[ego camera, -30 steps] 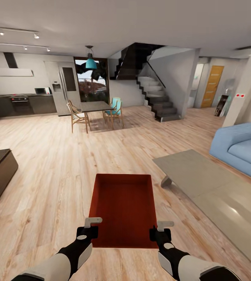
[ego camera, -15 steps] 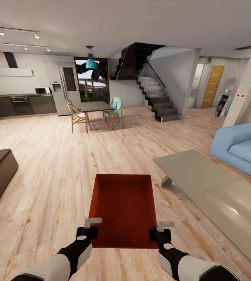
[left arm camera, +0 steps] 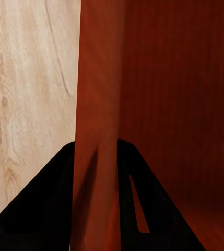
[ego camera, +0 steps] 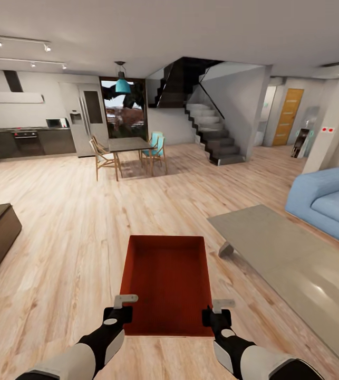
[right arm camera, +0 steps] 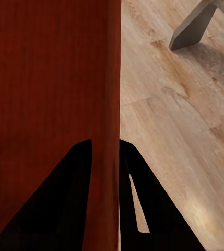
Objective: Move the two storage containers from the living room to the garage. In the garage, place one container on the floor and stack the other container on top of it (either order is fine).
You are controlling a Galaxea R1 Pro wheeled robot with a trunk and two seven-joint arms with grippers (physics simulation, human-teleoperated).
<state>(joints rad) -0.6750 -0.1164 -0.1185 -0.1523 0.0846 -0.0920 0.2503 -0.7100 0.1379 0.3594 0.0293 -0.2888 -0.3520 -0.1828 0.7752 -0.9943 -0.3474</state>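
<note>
Right claw [right arm camera: 105, 157] astride storage container [right arm camera: 44, 78] wall, over wood floor [right arm camera: 179, 136].

Sofa [ego camera: 330, 203]: blue, at right.
Low table [ego camera: 288, 256]: grey, just beside sofa.
Dining table [ego camera: 128, 143]: dark, with chairs.
Staircase [ego camera: 211, 132]: beyond, dark treads.
Orange door [ego camera: 287, 116]: far right.

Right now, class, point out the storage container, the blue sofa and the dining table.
storage container [ego camera: 166, 279], head view, inside bottom.
blue sofa [ego camera: 333, 203], head view, seat cushion.
dining table [ego camera: 129, 144], head view, tabletop.

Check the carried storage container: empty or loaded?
Empty: the storage container shows a bare orange-red bottom in the head view, nothing inside.
</note>
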